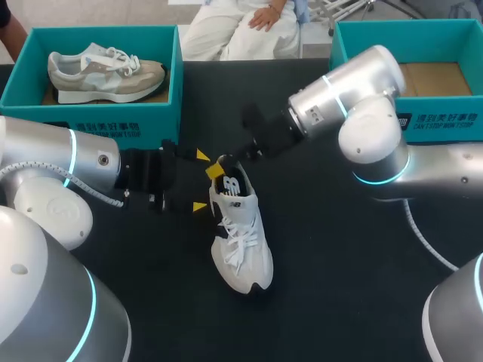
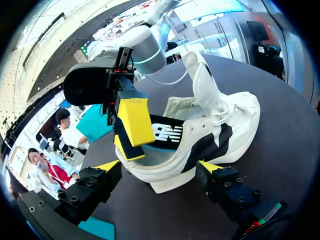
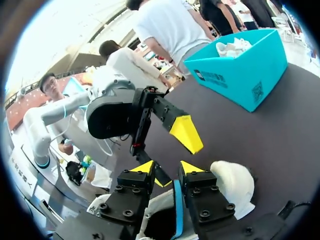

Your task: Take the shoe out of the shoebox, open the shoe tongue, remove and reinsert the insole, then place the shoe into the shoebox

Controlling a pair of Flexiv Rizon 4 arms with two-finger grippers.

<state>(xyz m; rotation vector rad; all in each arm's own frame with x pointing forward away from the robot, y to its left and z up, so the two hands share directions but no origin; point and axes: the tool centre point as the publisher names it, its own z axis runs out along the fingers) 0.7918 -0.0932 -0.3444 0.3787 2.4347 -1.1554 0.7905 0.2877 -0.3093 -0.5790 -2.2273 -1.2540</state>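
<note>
Item: white black-trimmed fabric sneaker (image 1: 240,234), likely light, floppy upper; best gripped at the firm heel collar.
Right pincer (image 3: 169,168): part open at that collar.
Left pincer (image 2: 159,167): released.

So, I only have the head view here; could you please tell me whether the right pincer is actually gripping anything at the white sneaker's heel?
Observer: No. The right wrist view shows the right pincer part open at a thin blue-edged strip at the heel opening of the white lace-up sneaker. It may be the insole, but I can't confirm that.
Operator: Thank you. Is the left pincer holding the heel?
Observer: No. In the left wrist view the left pincer is open, its tips spread wider than the heel.
Operator: And the tongue?
Observer: The white padded tongue stands upright above the laces.
</note>
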